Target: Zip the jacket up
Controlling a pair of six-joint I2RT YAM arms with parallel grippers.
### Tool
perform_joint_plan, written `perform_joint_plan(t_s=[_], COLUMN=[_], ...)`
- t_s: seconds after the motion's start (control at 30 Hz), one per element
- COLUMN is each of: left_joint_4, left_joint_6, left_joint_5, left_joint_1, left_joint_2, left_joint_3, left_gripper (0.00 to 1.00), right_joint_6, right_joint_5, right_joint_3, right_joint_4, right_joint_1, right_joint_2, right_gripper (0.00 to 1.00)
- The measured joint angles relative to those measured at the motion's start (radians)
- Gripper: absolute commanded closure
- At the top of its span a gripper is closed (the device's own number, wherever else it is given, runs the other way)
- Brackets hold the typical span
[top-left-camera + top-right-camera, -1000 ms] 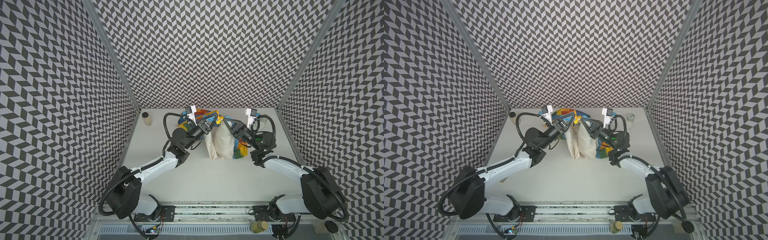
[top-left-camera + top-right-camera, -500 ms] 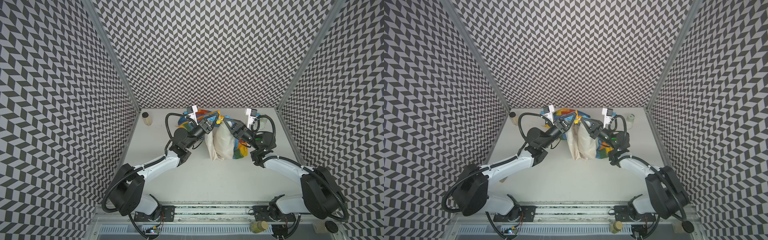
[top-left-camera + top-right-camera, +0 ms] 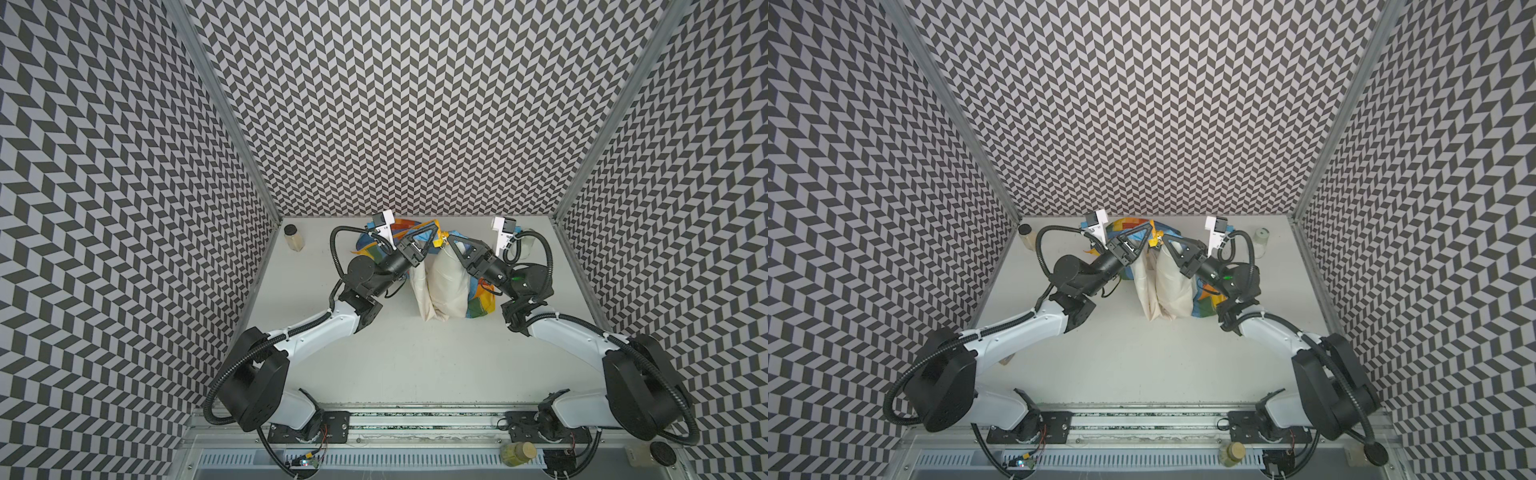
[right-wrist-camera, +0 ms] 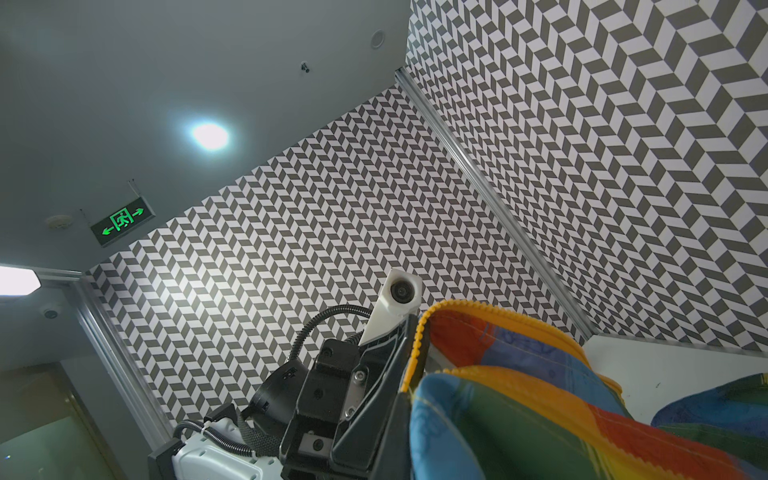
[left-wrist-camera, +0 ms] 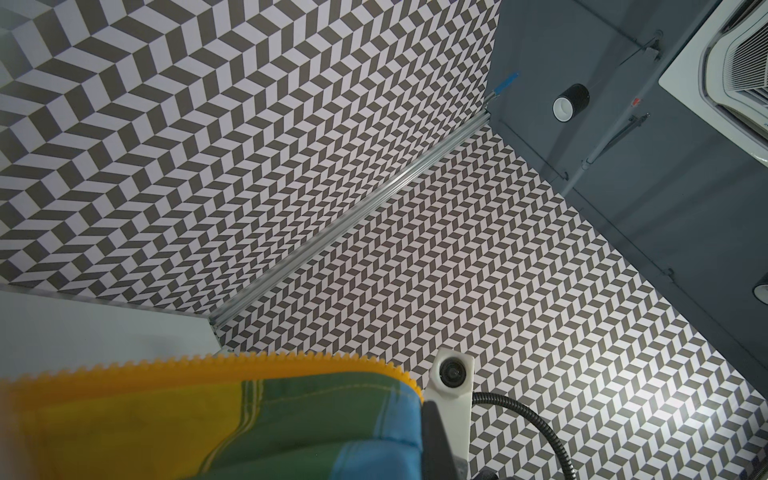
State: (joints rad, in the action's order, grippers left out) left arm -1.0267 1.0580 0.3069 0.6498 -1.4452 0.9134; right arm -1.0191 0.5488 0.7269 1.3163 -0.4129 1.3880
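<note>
While both arms meet near the back wall, the jacket (image 3: pixel 444 286) hangs lifted between them.
Seen from above in both top views, the left gripper (image 3: pixel 433 233) and right gripper (image 3: pixel 451 240) are each clamped tight on its top edge, tips almost touching, and the cream lining (image 3: pixel 1167 286) droops to the table (image 3: pixel 395 365). Left wrist view: the yellow zipper strip (image 5: pixel 208 365) and striped cloth sit right against the lens. Right wrist view: zipper teeth run beside the left gripper's black finger (image 4: pixel 382 374).
</note>
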Motion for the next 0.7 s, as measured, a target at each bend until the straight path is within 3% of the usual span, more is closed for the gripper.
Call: perform_joint_plan(t_s=[0.7], left_joint_4=[-0.032], left_joint_6=[0.042], left_joint_5=[-0.003], left_joint_1=[0.004], left_joint_2=[-0.031], left_joint_3=[0.000], left_gripper=[1.00], right_joint_6=[0.002], right_joint_5=[-0.005], right_joint_3=[0.000], right_joint_4=[0.000], right_joint_1=[-0.004], right_joint_2=[-0.002], right_gripper=[1.00])
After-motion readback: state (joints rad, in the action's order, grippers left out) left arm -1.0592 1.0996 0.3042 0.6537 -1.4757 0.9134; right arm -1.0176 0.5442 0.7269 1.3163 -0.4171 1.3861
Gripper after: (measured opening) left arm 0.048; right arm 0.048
